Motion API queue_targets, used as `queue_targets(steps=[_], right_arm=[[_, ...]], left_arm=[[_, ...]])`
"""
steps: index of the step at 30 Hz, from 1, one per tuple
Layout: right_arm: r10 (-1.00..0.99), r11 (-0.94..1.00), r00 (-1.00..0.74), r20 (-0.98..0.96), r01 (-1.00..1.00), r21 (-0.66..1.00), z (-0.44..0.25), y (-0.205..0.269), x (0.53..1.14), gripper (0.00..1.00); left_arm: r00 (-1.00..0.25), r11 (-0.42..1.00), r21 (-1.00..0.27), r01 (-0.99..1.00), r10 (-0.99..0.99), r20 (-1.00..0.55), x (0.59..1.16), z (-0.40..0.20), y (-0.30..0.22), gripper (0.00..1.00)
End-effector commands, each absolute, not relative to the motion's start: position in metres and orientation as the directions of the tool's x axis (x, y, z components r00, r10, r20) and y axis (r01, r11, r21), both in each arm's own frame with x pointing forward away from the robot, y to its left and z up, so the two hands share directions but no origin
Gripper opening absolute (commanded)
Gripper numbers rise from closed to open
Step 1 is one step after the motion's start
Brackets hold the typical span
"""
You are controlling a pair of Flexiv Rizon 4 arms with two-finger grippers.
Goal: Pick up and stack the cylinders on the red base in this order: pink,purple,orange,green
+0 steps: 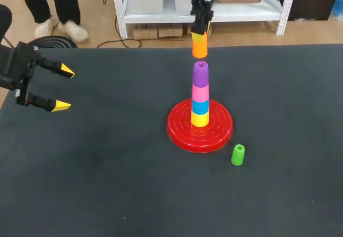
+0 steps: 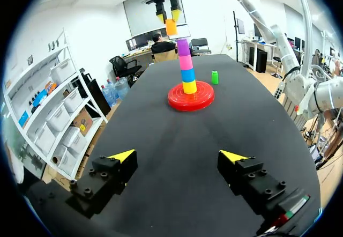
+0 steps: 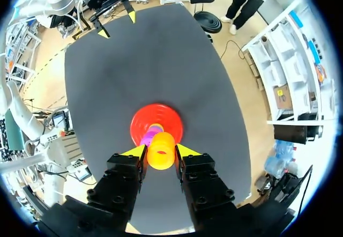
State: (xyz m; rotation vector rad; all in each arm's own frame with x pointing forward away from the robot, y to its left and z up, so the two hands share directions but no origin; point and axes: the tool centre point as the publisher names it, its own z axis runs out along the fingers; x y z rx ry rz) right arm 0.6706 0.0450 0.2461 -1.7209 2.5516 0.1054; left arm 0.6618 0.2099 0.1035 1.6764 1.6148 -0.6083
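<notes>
On the red base (image 1: pixel 200 132) stands a stack of cylinders: yellow at the bottom, then blue, pink (image 1: pixel 200 93) and purple (image 1: pixel 200 74) on top. My right gripper (image 1: pixel 200 33) hangs straight above the stack, shut on the orange cylinder (image 1: pixel 199 45), which is clear of the purple one. In the right wrist view the orange cylinder (image 3: pixel 161 150) sits between the yellow tips, with the base (image 3: pixel 156 123) below. The green cylinder (image 1: pixel 238 155) stands on the table right of the base. My left gripper (image 1: pixel 60 88) is open over the table's far left, holding nothing.
The table (image 1: pixel 107 183) is a dark mat. The left wrist view shows the stack (image 2: pixel 185 71) and the green cylinder (image 2: pixel 215 77) far ahead of the open left gripper (image 2: pixel 177 155).
</notes>
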Motion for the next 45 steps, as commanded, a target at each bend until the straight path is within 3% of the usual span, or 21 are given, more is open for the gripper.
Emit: queue_targets(steps=[1, 45], right_arm=[[-0.918, 0.376, -0.376, -0.122, -0.926, 0.023, 0.241, 0.041, 0.664, 0.00], [-0.903, 0.400, -0.410, -0.127, -0.912, 0.093, 0.215, 0.038, 0.648, 0.00]], left_arm=[[0.106, 0.044, 0.175, 0.984, 0.644, -0.758, 0.661, 0.103, 0.210, 1.00], [0.106, 0.044, 0.175, 0.984, 0.644, -0.758, 0.661, 0.103, 0.210, 1.00]])
